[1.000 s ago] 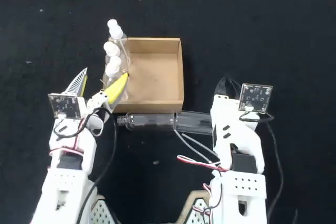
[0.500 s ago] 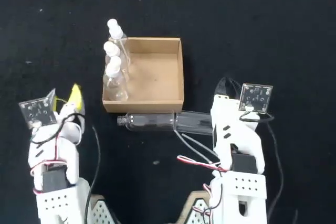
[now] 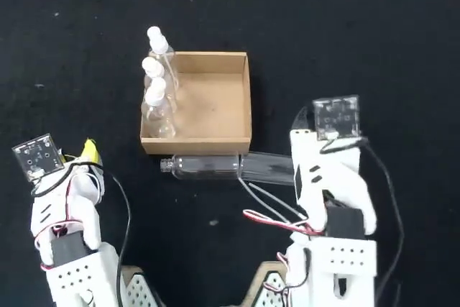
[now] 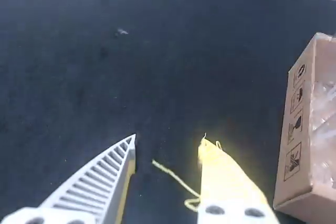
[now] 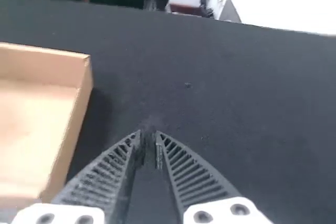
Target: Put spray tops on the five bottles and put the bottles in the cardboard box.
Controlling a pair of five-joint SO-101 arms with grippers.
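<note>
No word, number or brand name can be made out on anything here. The only print is a row of small dark pictograms, each in its own square frame, running in a line along one outer side wall of the cardboard box. They look like shipping-handling signs, but they are too blurred to tell which sign each one is.
</note>
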